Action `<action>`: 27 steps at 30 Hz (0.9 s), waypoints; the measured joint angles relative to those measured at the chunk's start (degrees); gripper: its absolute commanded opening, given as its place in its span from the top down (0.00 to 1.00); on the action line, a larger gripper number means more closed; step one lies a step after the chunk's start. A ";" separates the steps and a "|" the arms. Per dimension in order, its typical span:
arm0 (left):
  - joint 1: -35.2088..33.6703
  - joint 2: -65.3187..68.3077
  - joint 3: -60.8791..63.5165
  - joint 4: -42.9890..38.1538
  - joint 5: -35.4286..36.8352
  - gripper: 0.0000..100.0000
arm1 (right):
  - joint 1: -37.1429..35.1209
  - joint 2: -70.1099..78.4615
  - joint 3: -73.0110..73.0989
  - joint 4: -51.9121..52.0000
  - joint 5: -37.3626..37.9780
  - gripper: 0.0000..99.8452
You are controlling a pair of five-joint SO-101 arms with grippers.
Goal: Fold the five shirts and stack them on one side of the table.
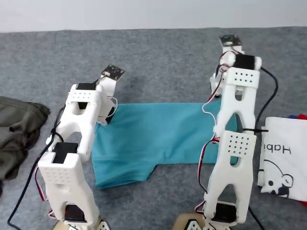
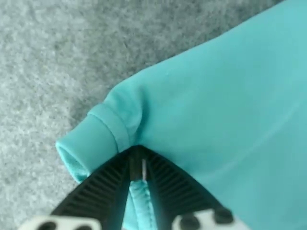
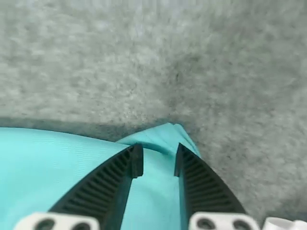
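A teal shirt [image 1: 158, 139] lies spread on the grey carpet between my two arms, with one sleeve pointing toward the near edge. My left gripper [image 2: 137, 165] is shut on the shirt's far left corner, next to the collar. At the shirt's far right corner, my right gripper [image 3: 157, 160] stands open low over the teal shirt [image 3: 57, 158], its fingers a little apart astride the cloth's tip. A crumpled dark olive shirt [image 1: 17, 129] lies at the left edge. At the right edge lies a white shirt [image 1: 285, 158] with a bear print.
Grey carpet [image 1: 163, 62] covers the table, with free room beyond the teal shirt. Something red and blue [image 1: 298, 116] peeks out behind the white shirt. Both arm bases stand at the near edge.
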 measured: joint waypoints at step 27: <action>0.00 0.00 0.00 0.00 0.00 0.99 | 10.73 6.77 -0.09 -0.35 2.37 0.99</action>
